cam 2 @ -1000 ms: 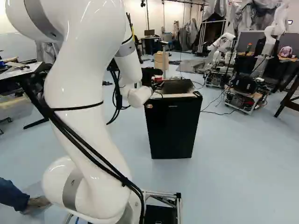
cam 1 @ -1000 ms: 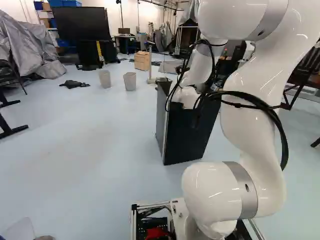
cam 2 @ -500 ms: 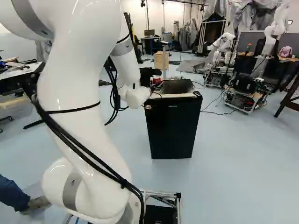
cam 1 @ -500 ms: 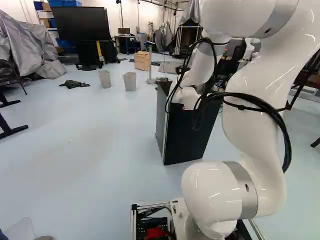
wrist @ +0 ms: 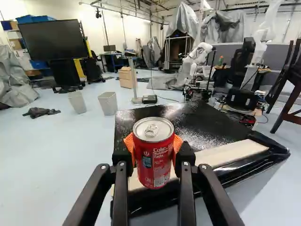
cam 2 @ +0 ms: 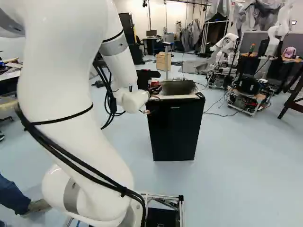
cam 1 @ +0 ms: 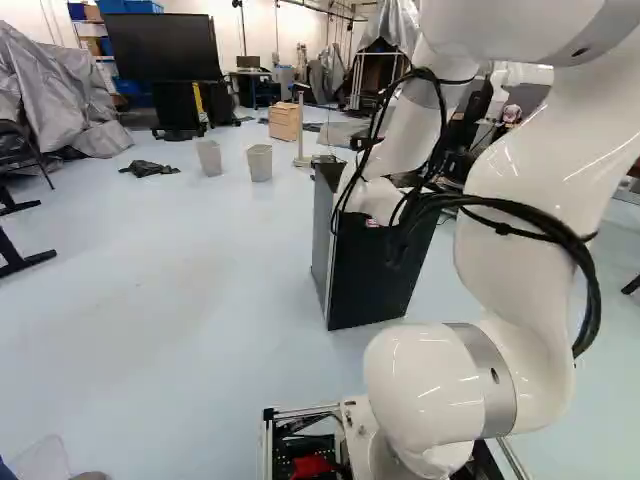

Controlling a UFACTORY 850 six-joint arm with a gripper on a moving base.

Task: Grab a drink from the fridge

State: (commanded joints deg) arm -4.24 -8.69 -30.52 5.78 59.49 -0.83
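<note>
In the right base view my gripper (cam 2: 147, 78) is partly hidden at the wrist, beside the top of the black fridge (cam 2: 174, 130). A bit of the red can (cam 2: 154, 83) shows there. The wrist view has my gripper (wrist: 153, 153) shut on this red drink can (wrist: 154, 165), an orange pad pressed to either side. The can stands upright in the grip, seen in front of the fridge top (wrist: 188, 120) and its pale front strip. In the left base view the fridge (cam 1: 375, 270) is partly covered by my wrist. Its door looks closed.
Two grey bins (cam 1: 260, 162) and a wooden box (cam 1: 284, 121) stand beyond the fridge. Another robot (cam 2: 226, 52) is at the back right, with a wheeled cart (cam 2: 248, 97) nearby. A person's leg (cam 2: 16, 196) is at the left of the right base view.
My arm has drawn back slightly and shifted leftward in the right base view, the can moving with it. The base and the fridge have stayed put.
</note>
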